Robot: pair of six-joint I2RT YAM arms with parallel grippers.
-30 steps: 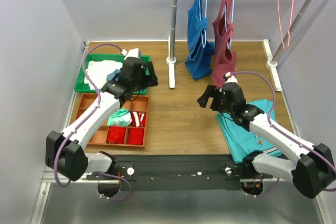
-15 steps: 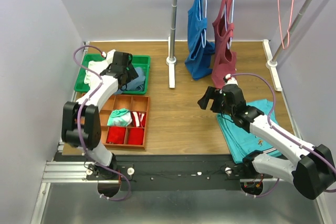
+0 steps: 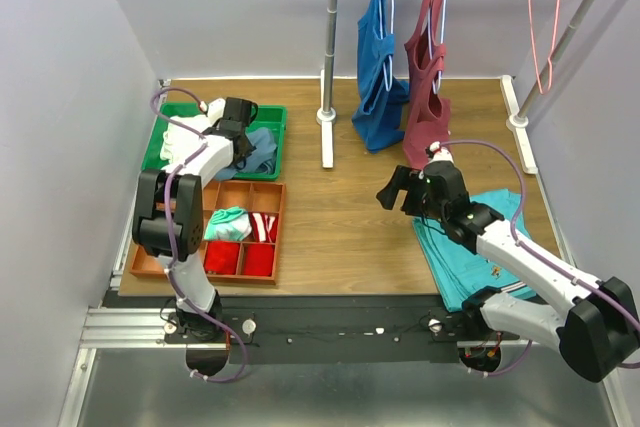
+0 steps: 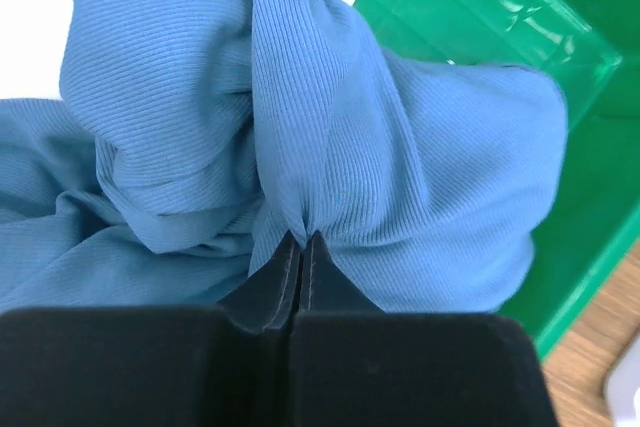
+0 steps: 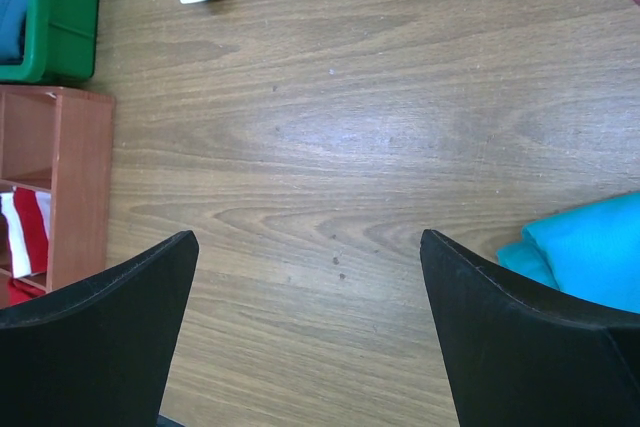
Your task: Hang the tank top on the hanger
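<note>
In the green bin, the left gripper is clamped on the bunched, ribbed slate-blue tank top.

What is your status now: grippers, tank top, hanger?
Left gripper shut on tank top in green bin. Right gripper open, empty. Hanger bare, hanging far right. Blue top and maroon top hang between.

Soft, even light from above fills my station; the worktop carries only faint shadows beneath my arms. From my right wrist, a pale sheen crosses the wood, and my right pincer shows as flat black. From my left wrist, the tank top is sharp to its ribbing, glare streaks the green tray, and my left pincer is dark, its detail lost.
</note>
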